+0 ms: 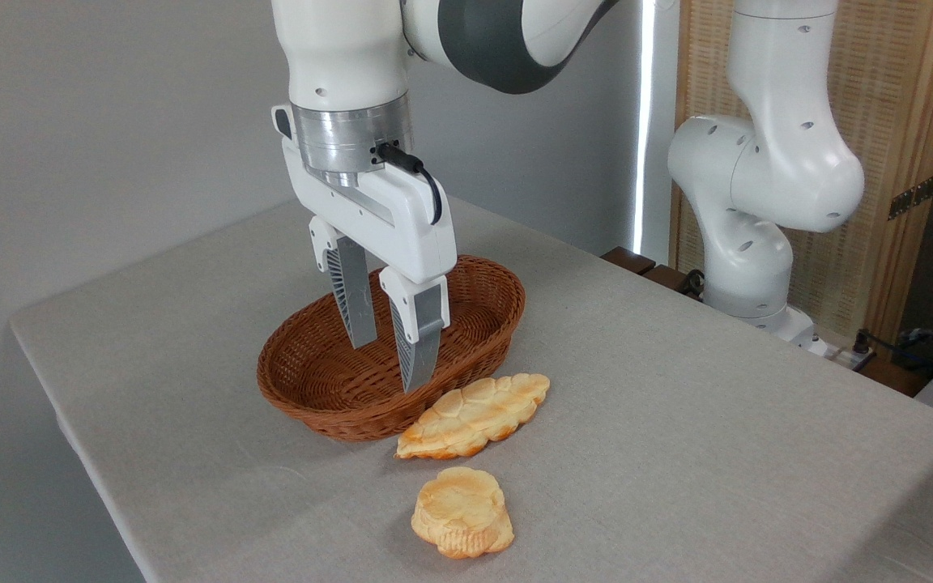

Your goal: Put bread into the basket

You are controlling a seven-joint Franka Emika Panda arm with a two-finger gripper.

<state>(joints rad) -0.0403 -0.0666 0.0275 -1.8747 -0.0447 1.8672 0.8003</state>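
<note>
Round scalloped bun [462,512] fronts leaf-shaped bumpy bread [475,415] beside woven wicker basket [321,380].

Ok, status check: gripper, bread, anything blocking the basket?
Gripper open, empty, hanging over basket. Bread on table beside basket's near rim, not in. Round bun nearer camera, clear of path.

Grey table [717,421] carries basket [337,397], bread [475,414], bun [462,512].

bun [462,512]: small, round, golden, flat on the table near the front edge
table [677,421]: grey cloth top, corner rounded at left
screen [896,162]: woven panel in a wood frame, back right
cables [928,344]: dark tangle, far right beyond the table
</note>
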